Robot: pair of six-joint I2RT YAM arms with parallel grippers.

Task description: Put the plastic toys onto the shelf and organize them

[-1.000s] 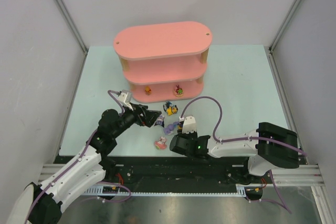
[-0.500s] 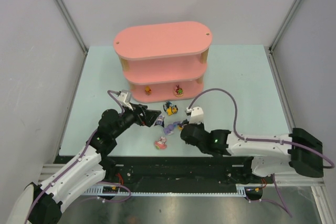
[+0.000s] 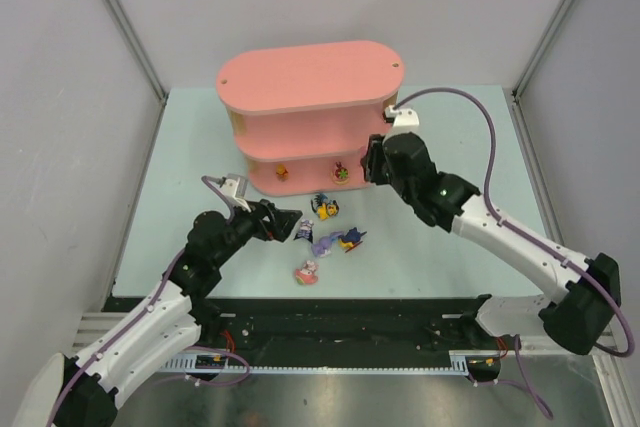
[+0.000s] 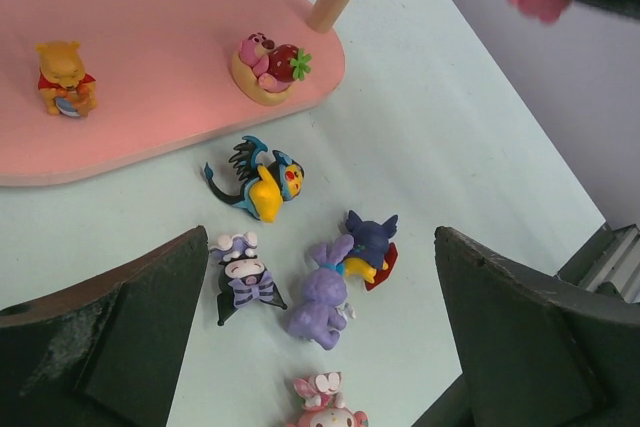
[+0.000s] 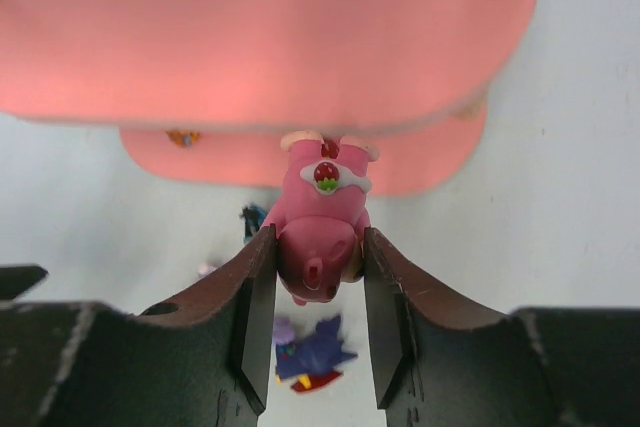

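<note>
Right wrist: right gripper (image 5: 318,247) clamped on pink toy (image 5: 322,209), by shelf (image 3: 300,77) at its 3 o'clock end.
Left gripper (image 4: 320,242): fingers wide apart, holding nothing.
Loose toys (image 3: 325,242): 6 o'clock of shelf.

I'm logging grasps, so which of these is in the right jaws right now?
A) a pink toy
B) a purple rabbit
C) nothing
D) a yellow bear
A: the right wrist view shows the right jaws closed against both sides of a pink toy, held in front of the shelf.
</note>
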